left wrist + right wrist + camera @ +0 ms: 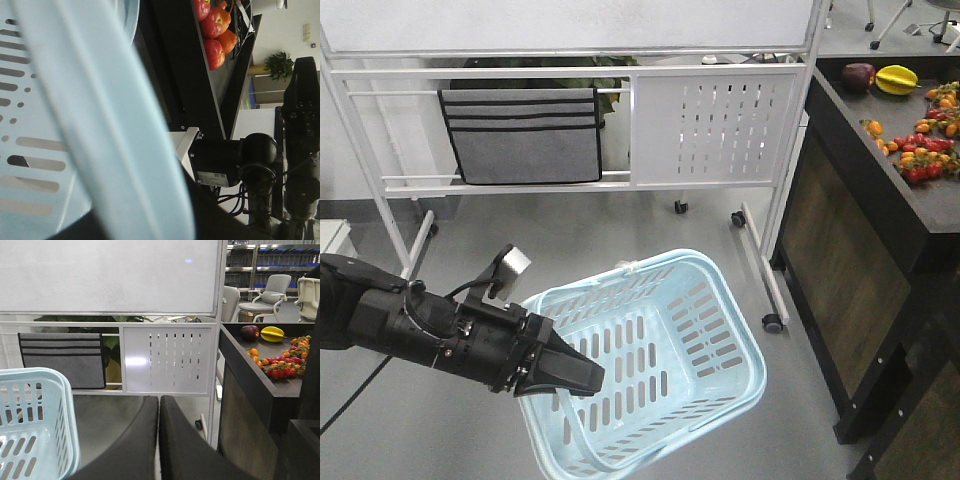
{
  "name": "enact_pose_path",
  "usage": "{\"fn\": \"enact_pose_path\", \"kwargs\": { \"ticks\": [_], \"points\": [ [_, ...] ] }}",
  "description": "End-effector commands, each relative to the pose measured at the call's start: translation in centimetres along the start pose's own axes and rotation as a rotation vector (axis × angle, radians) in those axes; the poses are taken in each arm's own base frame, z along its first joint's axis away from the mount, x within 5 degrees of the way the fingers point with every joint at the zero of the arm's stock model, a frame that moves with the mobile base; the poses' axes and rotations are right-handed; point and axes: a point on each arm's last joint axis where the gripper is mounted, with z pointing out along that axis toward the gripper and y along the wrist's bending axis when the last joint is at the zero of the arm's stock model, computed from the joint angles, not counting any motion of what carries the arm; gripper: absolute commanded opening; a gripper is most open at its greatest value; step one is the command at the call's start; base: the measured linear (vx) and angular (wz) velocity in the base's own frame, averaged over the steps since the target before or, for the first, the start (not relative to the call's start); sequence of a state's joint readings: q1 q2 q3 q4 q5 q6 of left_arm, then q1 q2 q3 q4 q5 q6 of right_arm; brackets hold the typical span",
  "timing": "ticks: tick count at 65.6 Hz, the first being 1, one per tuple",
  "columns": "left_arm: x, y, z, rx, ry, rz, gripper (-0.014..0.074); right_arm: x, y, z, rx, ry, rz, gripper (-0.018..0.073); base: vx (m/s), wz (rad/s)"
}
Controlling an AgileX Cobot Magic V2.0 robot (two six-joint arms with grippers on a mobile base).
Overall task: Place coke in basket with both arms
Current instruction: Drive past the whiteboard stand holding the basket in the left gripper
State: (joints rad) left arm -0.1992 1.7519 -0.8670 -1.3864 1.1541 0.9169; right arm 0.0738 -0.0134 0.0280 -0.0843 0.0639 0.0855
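coke: we see it in no view | basket (705,315): tilted, near centre; left gripper (582,378) looks clamped on its near-left rim | right gripper (158,404): pressed closed, empty | we judge coke light, slick, dentable; grasp mid-body

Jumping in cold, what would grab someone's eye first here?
The light blue basket, apparently held at its rim by the left gripper above the grey floor. Then the bright fruit on the dark counter at right. The right gripper is shut and empty; no coke shows.
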Motion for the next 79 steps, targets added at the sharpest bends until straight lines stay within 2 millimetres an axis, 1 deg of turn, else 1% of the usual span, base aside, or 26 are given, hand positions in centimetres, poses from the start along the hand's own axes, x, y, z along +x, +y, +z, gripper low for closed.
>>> {"fn": "enact_pose_path", "kwargs": {
  "ticks": [1,41,79],
  "points": [
    [-0.21,-2.65,-0.69,0.117,-0.022,0.050,-0.0006,-0.37,0.03,-0.10,-0.002,-0.076,-0.006,-0.0009,0.21,-0.01],
    [-0.21,-2.65,-0.69,0.117,-0.022,0.050,-0.0006,-0.37,0.03,-0.10,-0.002,-0.076,-0.006,-0.0009,0.19,0.03],
    [-0.21,-2.65,-0.69,0.117,-0.022,0.050,-0.0006,-0.37,0.03,-0.10,-0.002,-0.076,-0.006,-0.0009,0.18,0.28]
  ]
}}
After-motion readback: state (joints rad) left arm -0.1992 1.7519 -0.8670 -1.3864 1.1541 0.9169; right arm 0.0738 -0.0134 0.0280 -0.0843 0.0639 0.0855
